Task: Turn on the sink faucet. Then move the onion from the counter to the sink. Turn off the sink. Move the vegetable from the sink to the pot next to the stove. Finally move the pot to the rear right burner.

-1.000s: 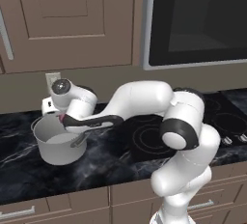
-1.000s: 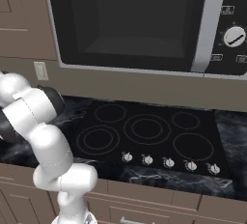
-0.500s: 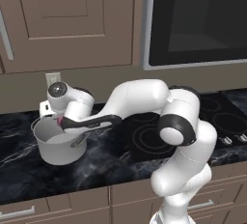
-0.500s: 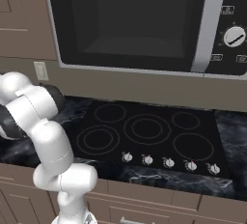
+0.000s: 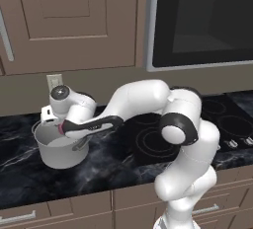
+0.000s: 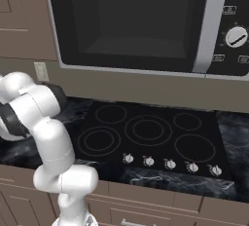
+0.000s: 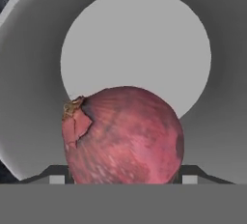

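With our gripper [image 7: 123, 182] clamped on the onion [image 7: 123, 136] over the pot [image 5: 58, 149] beside the stove [image 6: 146, 132], we risk dropping it from too high (it could bounce out).

Arm [image 5: 148, 99]: glossy white rounded links showing dark joint bands, grey end cap, black forearm strip.
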### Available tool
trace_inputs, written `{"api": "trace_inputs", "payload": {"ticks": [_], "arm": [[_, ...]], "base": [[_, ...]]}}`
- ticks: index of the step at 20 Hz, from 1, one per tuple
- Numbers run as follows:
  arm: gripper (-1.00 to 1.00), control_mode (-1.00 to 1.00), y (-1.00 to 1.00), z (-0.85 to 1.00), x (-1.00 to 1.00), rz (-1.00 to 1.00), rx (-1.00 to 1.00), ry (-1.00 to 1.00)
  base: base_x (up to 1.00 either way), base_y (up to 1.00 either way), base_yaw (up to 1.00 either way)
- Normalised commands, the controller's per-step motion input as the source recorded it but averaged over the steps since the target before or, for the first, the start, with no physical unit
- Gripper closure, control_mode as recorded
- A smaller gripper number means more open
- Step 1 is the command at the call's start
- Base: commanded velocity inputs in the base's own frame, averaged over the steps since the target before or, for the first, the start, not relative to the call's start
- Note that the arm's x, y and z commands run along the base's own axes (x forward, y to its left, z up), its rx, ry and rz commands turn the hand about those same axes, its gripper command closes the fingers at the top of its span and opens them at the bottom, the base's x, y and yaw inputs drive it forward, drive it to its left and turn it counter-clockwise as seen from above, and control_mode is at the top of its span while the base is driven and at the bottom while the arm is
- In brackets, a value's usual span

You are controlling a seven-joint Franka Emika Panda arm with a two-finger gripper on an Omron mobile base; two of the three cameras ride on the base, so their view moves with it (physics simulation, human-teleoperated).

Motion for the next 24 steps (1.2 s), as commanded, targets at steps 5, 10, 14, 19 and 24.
{"api": "trace_inputs", "payload": {"ticks": [5,10,14,19,24], "arm": [[1.0,-1.0,0.13,-0.13,0.17,0.0,0.0,0.08],[1.0,-1.0,0.18,-0.2,0.17,0.0,0.0,0.08],[1.0,-1.0,0.16,-0.26,0.13,0.0,0.0,0.05],[1.0,-1.0,0.12,-0.23,0.05,0.0,0.0,0.02],[1.0,-1.0,0.05,-0.23,0.02,0.0,0.0,0.0]], "base": [[0.0,0.0,0.0],[0.0,0.0,0.0],[0.0,0.0,0.0],[0.0,0.0,0.0],[0.0,0.0,0.0]]}}
